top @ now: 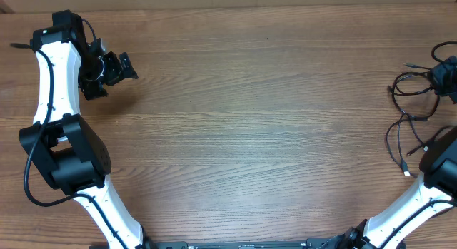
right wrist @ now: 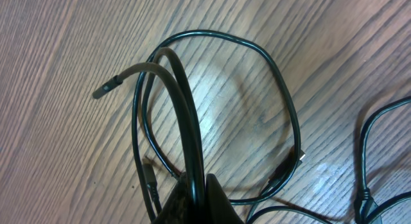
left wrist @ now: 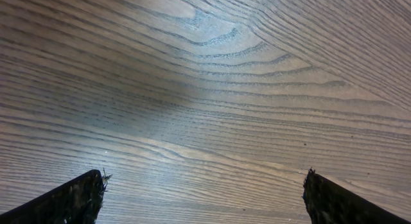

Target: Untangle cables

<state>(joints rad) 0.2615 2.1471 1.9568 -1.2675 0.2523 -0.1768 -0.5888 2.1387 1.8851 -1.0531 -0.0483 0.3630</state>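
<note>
Right gripper (right wrist: 191, 197) pinches the thin black cables (top: 410, 99) at the right edge of the frame; left gripper (left wrist: 202, 201) holds nothing.
The cables lie in loose loops with small plugs on the brown wooden table (top: 250, 120), at the middle right of the overhead view. In the right wrist view, two cords run up out of the closed fingertips at the bottom middle and arch over a round loop. The left gripper stands at the upper left with its jaws spread wide above bare wood.
</note>
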